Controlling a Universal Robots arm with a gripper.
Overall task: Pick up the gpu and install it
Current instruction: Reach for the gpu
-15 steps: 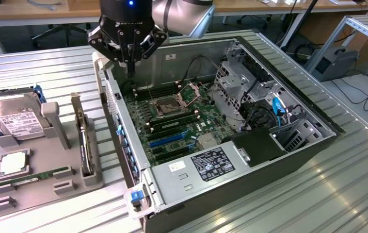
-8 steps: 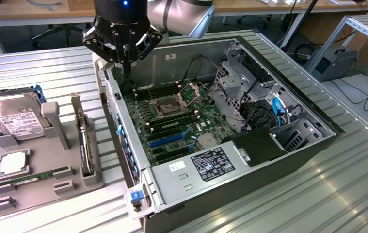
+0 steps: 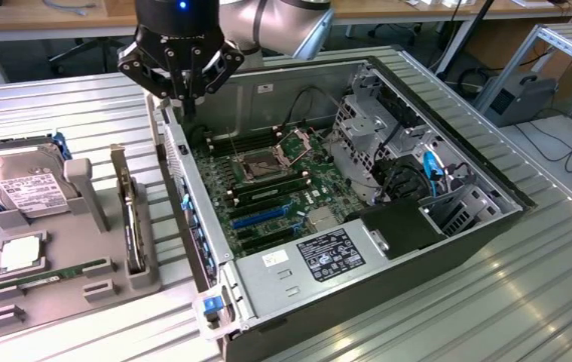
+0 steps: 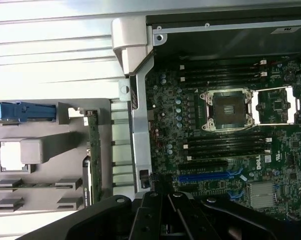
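Hovering above a side wall of the open computer case, the gripper is hanging with its fingers pressed together on nothing. In the exterior view, the gpu is standing on edge in a grey holder outside the case, at about 7 o'clock from the gripper, its long axis running 12 to 6 o'clock. The case wall is rising just beside it at 3 o'clock, and a hard drive is sitting at 9 o'clock.

The pale grey robot arm is cut off by the exterior view's top edge. At the exterior view's left, the thin dark-green gpu card hides its lower edge in the grey plastic holder. The print on the silver hard drive's white label is too small to read.
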